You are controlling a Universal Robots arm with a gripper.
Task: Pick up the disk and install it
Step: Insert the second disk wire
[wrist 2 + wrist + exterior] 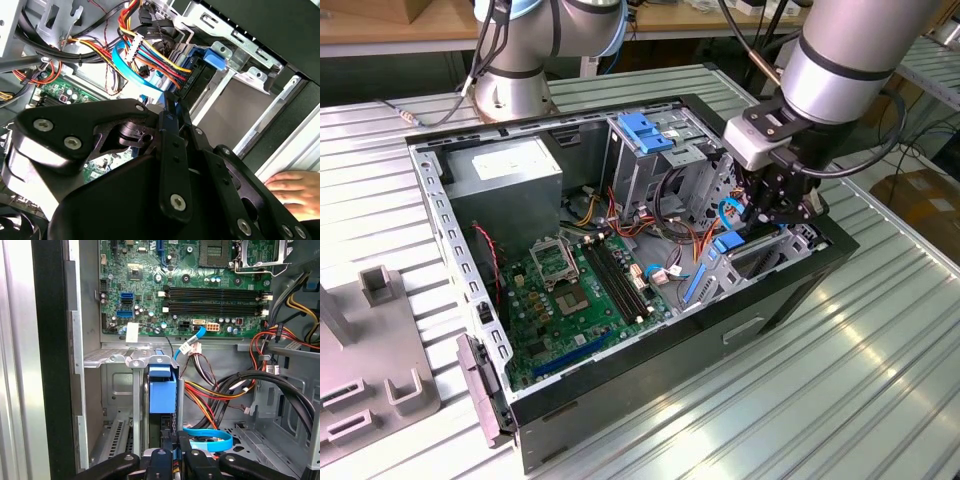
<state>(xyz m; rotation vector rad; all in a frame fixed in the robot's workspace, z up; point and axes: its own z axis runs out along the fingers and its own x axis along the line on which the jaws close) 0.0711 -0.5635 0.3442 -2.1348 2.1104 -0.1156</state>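
The disk (162, 388) stands on edge in a slot of the drive bay (115, 359) at the front corner of the open computer case (650, 380). Its blue plastic frame faces the first wrist camera, and in the exterior view the disk (727, 243) shows as a blue piece just under the gripper (772, 212). The gripper (173, 454) reaches down into the case from above, with its black fingers (172, 145) pressed together on the disk's thin edge. The disk's metal body is hidden between the bay walls.
Bundles of coloured cables (220, 390) and a blue ribbon cable (207, 440) lie right beside the bay. The motherboard (575, 290), a grey power supply (510, 175) and a cage with a blue latch (645, 130) fill the case. A hand (292, 187) rests outside it.
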